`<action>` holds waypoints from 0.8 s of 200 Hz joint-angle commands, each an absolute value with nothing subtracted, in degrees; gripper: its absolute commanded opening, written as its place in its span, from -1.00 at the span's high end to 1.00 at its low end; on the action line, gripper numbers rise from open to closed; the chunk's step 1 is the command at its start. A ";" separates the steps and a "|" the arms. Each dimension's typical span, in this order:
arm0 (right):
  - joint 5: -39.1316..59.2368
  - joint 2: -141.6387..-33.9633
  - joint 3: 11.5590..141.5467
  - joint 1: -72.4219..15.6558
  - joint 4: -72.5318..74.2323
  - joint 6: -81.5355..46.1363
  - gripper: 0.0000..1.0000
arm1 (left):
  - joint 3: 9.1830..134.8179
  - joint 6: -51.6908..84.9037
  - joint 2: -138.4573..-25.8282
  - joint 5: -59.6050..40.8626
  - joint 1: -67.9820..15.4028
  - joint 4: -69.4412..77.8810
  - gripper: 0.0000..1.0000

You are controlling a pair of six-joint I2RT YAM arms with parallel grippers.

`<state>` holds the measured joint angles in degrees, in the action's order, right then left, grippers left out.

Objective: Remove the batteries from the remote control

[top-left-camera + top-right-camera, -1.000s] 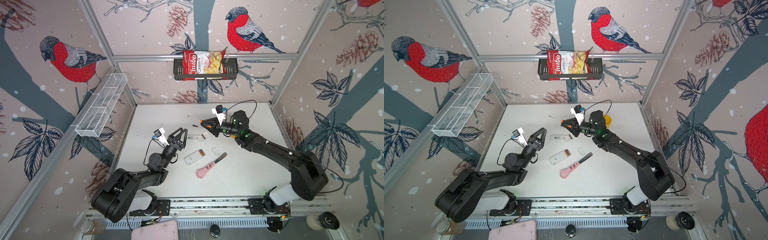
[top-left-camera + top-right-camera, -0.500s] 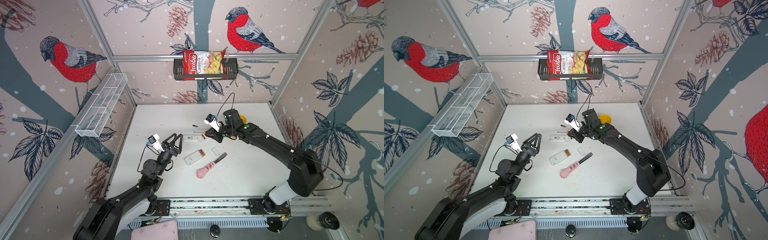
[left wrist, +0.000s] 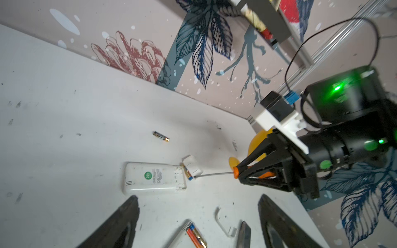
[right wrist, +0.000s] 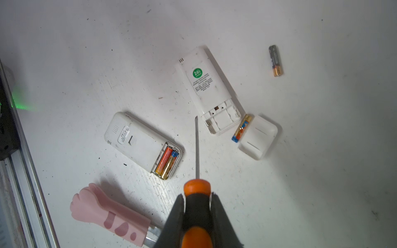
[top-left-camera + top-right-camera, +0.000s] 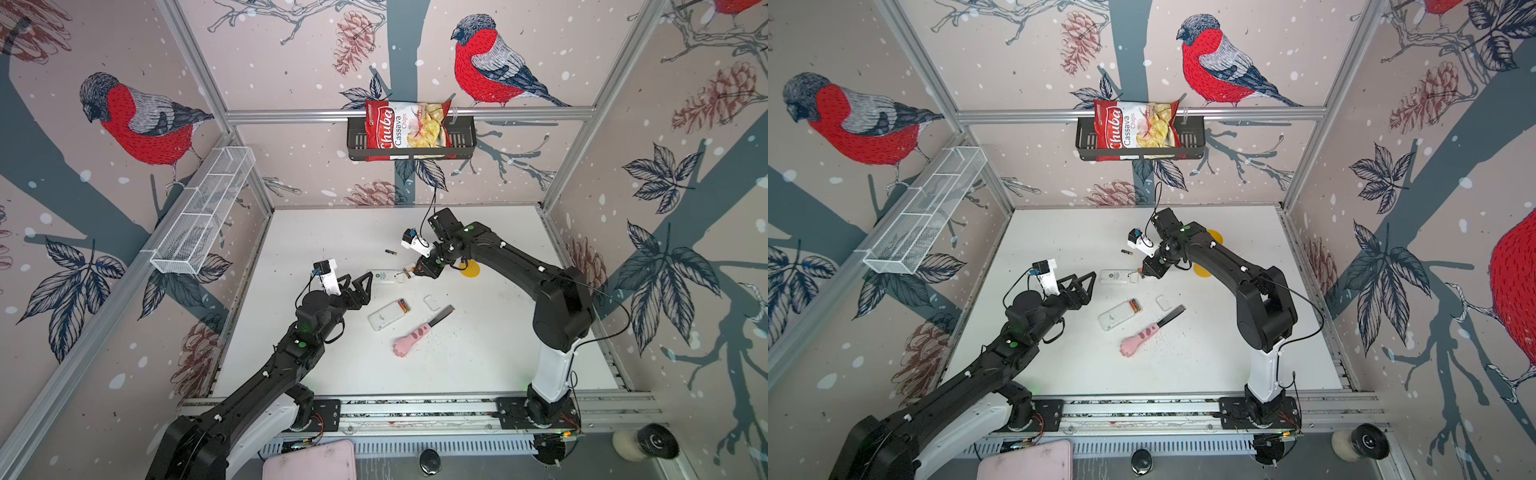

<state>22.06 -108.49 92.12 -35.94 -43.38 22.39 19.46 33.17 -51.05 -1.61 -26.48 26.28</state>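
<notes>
Taking 12 o'clock as the back wall in both top views, the move ahead turned on the two seated batteries (image 4: 167, 162) in the open bay of the near remote (image 5: 386, 315). They lay at about 7 o'clock from the right gripper (image 5: 419, 272) and about 4 o'clock from the left gripper (image 5: 356, 286). The right one looked the nearer. Their long axis ran roughly 11 to 5 o'clock, crosswise to the remote's own 8-to-2 line. The right gripper was clenched on the handle of the screwdriver (image 4: 197, 150), whose blade pointed toward 9 o'clock with its tip just beside the open end of the far remote (image 4: 204, 85). That remote's bay looked empty. The left gripper stood released, its jaws spread wide and holding nothing, just off the far remote's closed end. One loose battery (image 4: 241, 128) lay on the table between the far remote's open end and its detached cover (image 4: 257, 137), touching or nearly touching both. A second loose battery (image 5: 390, 252) lay apart at about 10 o'clock from the right gripper. A smaller cover (image 5: 431, 302) lay at 3 o'clock from the seated cells, and a pink paw-handled tool (image 5: 411, 341) at 5 o'clock, both clear of the bay. Nothing seemed to block the blade's way down to it, though swinging round would probably carry the shaft close to the loose battery.
</notes>
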 commanded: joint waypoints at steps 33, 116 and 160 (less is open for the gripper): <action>18.16 -109.59 93.26 -34.88 -46.79 24.23 1.00 | 26.07 26.37 -63.33 -4.92 -26.44 23.64 -0.48; 17.47 -106.09 89.18 -34.96 -46.07 24.99 1.00 | 23.08 24.96 -66.17 -4.58 -31.55 21.42 -0.54; 16.45 -103.76 87.68 -36.02 -45.18 23.78 1.00 | 19.69 23.38 -60.52 4.58 -39.71 13.26 -0.78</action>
